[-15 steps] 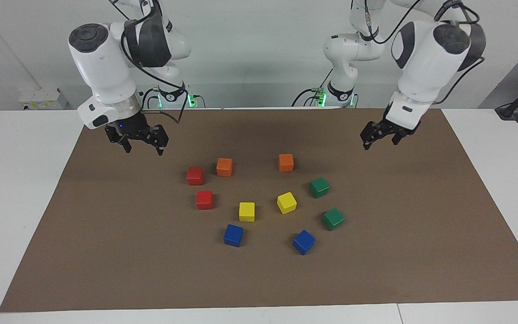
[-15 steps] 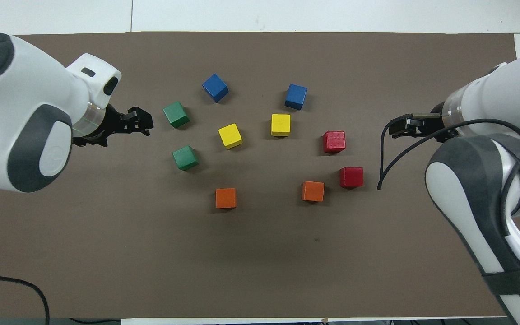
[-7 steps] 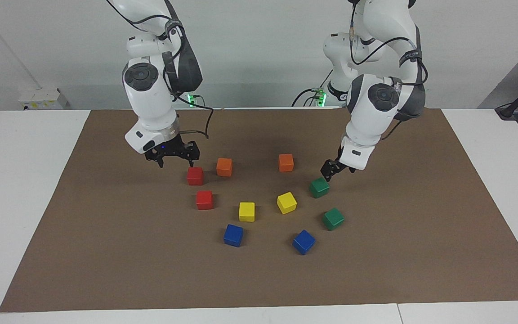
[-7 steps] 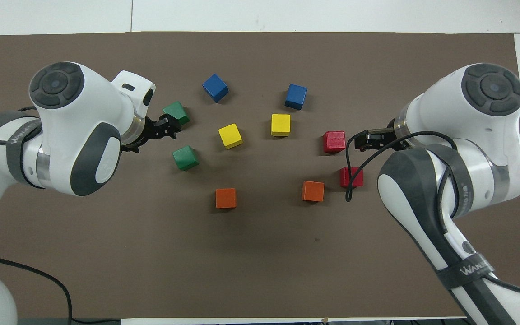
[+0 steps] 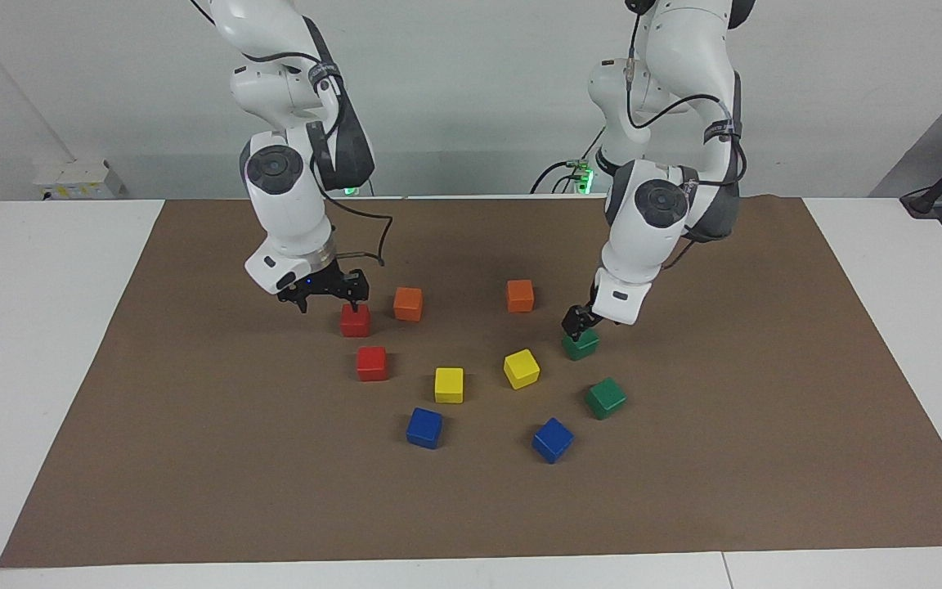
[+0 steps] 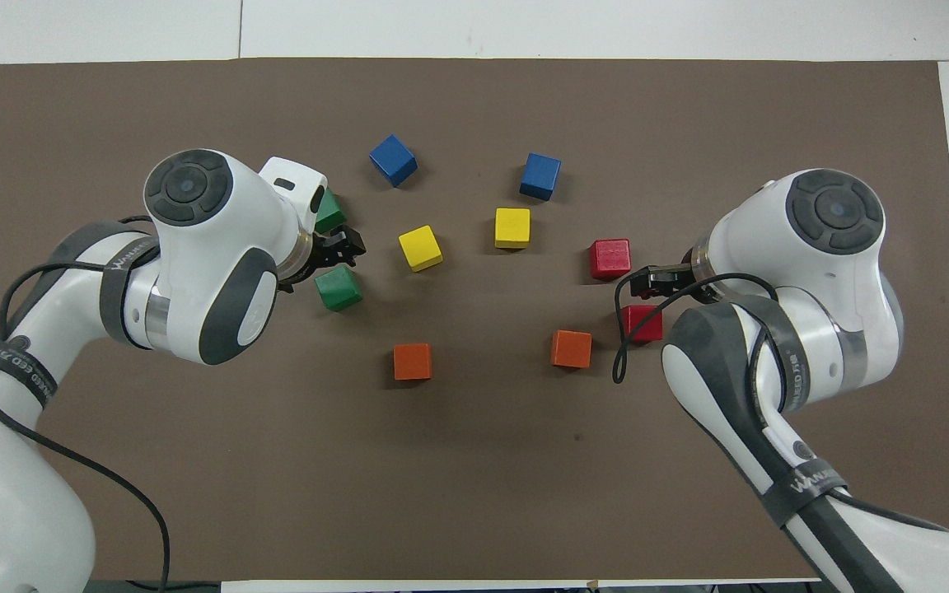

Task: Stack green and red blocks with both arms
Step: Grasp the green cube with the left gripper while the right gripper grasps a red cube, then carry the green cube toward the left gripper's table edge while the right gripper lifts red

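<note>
Right gripper (image 5: 324, 293) over the mat toward the right arm's end of the table, fingers spread, the gripper beside the nearer red block (image 5: 355, 320) rather than around it; nothing held; touching or clear of it, cannot tell. Farther red block (image 5: 372, 363) apart from the gripper, just beside the nearer one and farther from the robots. Left gripper (image 5: 579, 322) still higher than the nearer green block (image 5: 581, 345), partly covering its upper face in the facing view; open, not closed on it; in the overhead view, sits between the two green blocks. Farther green block (image 5: 606, 397) near the first, farther from the robots, apart from the gripper. All four task blocks flat on the brown mat (image 5: 193, 458), none stacked. Between the red pair and the green pair: two orange cubes (image 5: 408, 303) nearest the robots, two yellow cubes (image 5: 449, 384) in the middle, two blue cubes (image 5: 424, 428) farthest out.
</note>
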### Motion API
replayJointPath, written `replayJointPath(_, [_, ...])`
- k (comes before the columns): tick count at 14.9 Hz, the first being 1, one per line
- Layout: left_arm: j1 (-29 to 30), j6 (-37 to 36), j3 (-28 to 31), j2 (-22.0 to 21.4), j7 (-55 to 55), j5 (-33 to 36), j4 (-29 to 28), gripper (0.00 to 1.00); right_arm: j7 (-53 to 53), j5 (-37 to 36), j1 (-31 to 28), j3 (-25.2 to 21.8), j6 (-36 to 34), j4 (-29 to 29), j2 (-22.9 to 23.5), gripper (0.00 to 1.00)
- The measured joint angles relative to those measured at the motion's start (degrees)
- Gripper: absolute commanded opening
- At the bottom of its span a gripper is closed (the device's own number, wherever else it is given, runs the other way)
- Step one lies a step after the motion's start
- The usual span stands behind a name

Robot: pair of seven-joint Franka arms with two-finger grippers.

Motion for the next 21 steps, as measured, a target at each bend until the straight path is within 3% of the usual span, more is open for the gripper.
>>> replayJointPath(21, [-1.0, 8.0, 0.5, 3.2, -5.6, 1.5, -3.8, 1.00, 0.9, 0.0, 1.3, 0.0, 8.4, -5.9, 2.4, 0.99])
